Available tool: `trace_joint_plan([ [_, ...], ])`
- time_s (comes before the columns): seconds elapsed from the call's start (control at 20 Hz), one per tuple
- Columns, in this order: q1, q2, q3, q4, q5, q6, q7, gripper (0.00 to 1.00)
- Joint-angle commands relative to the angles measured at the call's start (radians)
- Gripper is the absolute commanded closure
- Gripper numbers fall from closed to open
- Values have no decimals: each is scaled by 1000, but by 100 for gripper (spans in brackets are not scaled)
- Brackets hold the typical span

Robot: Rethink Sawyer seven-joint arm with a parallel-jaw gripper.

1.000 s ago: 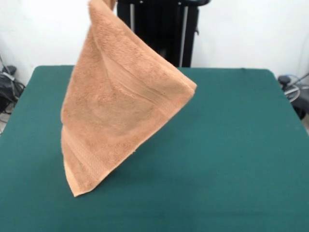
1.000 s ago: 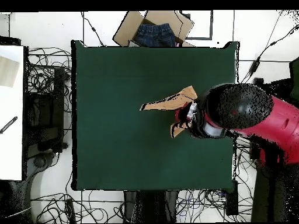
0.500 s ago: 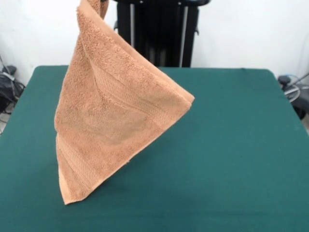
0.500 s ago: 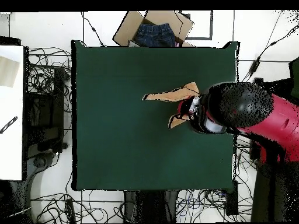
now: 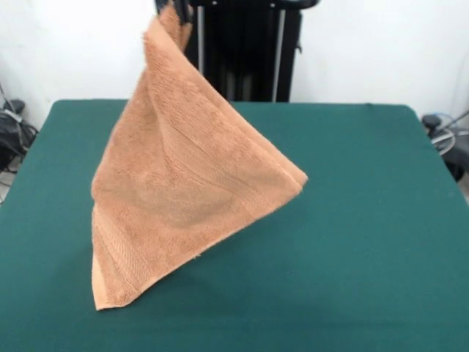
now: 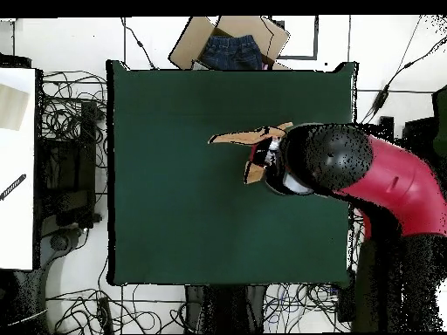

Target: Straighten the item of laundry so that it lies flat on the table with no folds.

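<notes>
The orange-tan towel (image 5: 183,198) hangs by one corner from my gripper (image 5: 174,9), which shows only at the top edge of the front view and is shut on that corner. The towel drapes as a wide triangle with a woven band near its lower left edge. Its lowest corner reaches down to about the green table (image 5: 366,220) at the front left. In the overhead view the towel (image 6: 237,137) shows as thin tan strips beside the red and black arm (image 6: 375,174), which hides the gripper.
The black pedestal (image 5: 242,51) stands behind the table's far edge. In the overhead view an open cardboard box with blue cloth (image 6: 229,48) lies beyond the table's top edge. Cables lie on the floor around the table. A white surface (image 6: 17,166) is at the left.
The arm has moved left in the overhead view, toward the table's middle. In the front view the held corner has shifted right and a little lower; the towel has swung with it.
</notes>
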Motion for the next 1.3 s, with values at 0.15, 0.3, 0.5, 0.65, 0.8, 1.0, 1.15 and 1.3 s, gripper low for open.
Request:
trace_joint_plan([
  [0.15, 92, 66, -29, 167, -4, -186, 198, 100],
  [0.3, 115, 68, -49, 180, -9, -204, 212, 100],
  [0.5, 140, 43, -73, 240, -4, -246, 222, 100],
  [0.65, 143, 26, -76, 296, 8, -286, 200, 100],
  [0.8, 137, 37, -65, 328, 11, -321, 174, 100],
  [1.0, 143, 62, -67, 348, 5, -393, 192, 100],
  [1.15, 155, 80, -75, 352, -5, -432, 208, 100],
  [1.3, 160, 94, -82, 350, -6, -450, 211, 100],
])
